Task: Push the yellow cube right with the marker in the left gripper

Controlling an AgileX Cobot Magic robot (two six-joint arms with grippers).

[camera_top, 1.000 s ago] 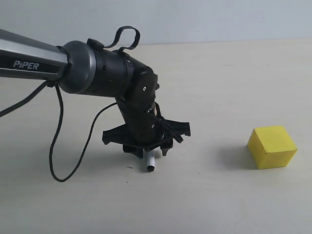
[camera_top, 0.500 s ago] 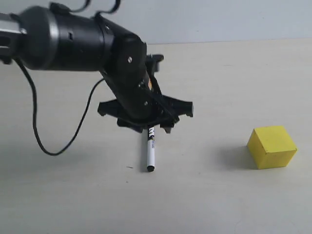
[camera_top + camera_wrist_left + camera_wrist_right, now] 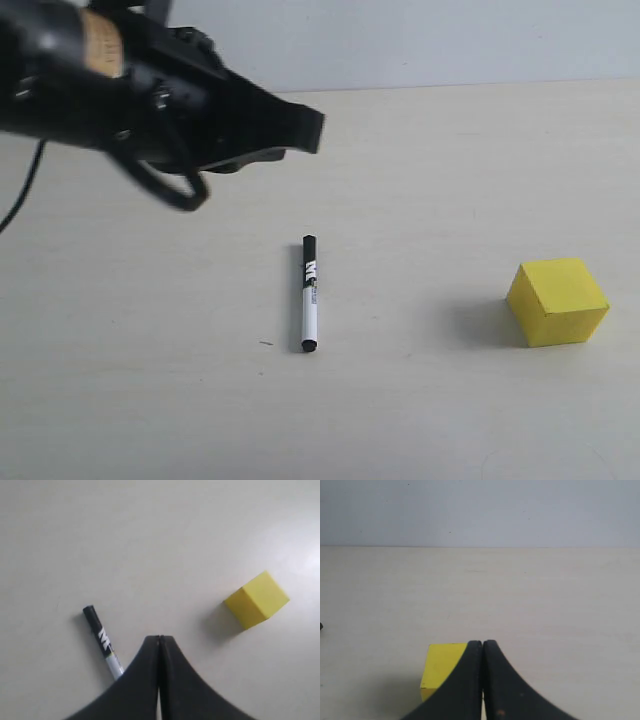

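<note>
The marker (image 3: 309, 293) lies flat and free on the table, its black cap toward the far side; the left wrist view also shows the marker (image 3: 102, 641) beside the fingers. My left gripper (image 3: 306, 130) hangs blurred high above the table at the upper left, well clear of the marker. In its own view the left gripper (image 3: 160, 637) is shut with nothing between the jaws. The yellow cube (image 3: 557, 300) rests at the right, apart from the marker. My right gripper (image 3: 482, 642) is shut and empty, above the table on the near side of the yellow cube (image 3: 442, 665).
A pale beige table (image 3: 430, 160) carries everything, with a light grey wall (image 3: 420, 40) along its far edge. A loop of black cable (image 3: 170, 190) dangles under the left arm.
The left gripper has shut and risen up and to the left. The marker still lies flat on the table. The cube has not moved.
</note>
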